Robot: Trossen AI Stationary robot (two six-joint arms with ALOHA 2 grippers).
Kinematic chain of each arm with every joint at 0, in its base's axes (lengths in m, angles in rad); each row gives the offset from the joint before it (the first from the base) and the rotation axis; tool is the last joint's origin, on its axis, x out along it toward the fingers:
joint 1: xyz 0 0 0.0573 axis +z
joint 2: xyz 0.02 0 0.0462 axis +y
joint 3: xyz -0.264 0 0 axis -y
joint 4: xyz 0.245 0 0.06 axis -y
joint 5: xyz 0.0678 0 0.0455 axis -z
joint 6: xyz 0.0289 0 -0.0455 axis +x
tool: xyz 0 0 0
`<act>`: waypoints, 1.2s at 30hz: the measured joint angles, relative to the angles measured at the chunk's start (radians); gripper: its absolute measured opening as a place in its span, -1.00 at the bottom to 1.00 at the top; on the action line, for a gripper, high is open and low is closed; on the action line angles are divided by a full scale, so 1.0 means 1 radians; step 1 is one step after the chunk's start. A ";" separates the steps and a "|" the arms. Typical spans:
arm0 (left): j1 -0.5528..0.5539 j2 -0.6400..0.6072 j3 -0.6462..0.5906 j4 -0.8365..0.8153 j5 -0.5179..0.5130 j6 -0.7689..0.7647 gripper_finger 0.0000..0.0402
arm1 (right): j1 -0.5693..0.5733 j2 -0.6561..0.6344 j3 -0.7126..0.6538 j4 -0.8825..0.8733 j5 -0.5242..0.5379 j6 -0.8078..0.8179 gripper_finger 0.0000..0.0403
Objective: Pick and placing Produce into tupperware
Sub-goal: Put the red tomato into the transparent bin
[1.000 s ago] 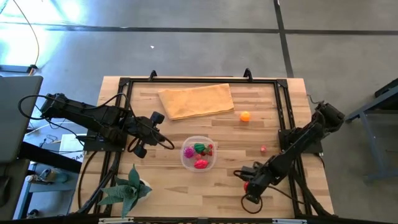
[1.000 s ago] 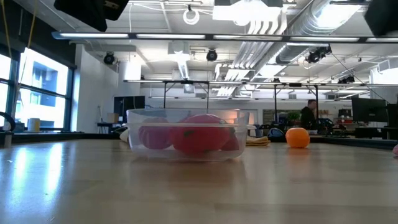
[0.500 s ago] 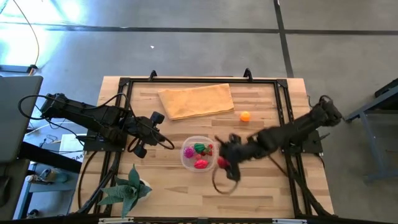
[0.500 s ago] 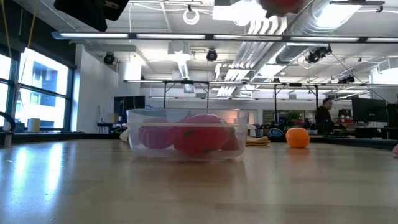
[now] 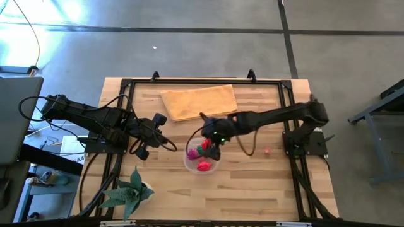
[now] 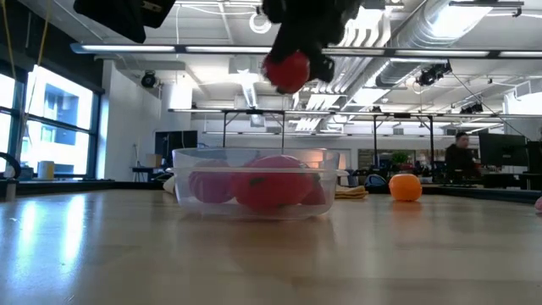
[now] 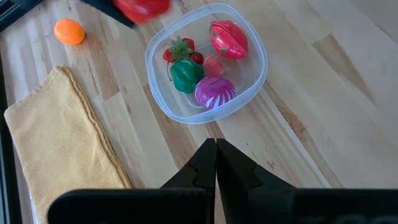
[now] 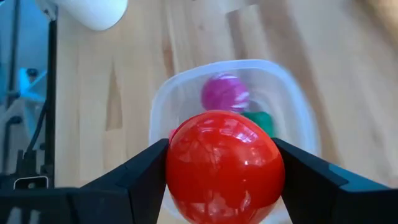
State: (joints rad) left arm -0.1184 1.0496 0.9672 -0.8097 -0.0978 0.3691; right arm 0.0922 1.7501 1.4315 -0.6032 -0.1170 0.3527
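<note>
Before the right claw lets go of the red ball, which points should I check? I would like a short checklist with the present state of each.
1. Grip: right claw shut on the red ball, a finger on each side: ok.
2. Position: ball above the tupperware, inside its rim in the low view: ok.
3. Height: ball clear of the rim, not touching it: ok.
4. Room inside: the container already holds red, green and magenta pieces; whether the ball settles without rolling out: cannot tell.
5. Left claw shut, waiting beside the container, out of the way: ok.
6. Remaining produce: orange ball on the table: not ok, to pick later.
</note>
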 joint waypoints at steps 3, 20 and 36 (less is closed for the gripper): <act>0.000 0.000 0.000 0.000 0.000 0.000 -0.99 | -0.001 0.069 0.000 0.067 -0.050 -0.002 0.24; 0.000 0.000 0.000 0.000 0.000 0.000 -0.99 | 0.054 0.202 0.000 0.061 0.047 -0.126 0.24; 0.000 0.000 0.000 0.000 0.000 0.000 -0.99 | 0.046 0.249 -0.002 0.040 0.051 -0.127 0.24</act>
State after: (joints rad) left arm -0.1181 1.0496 0.9672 -0.8093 -0.0978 0.3691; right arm 0.1381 1.9991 1.4292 -0.5636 -0.0656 0.2262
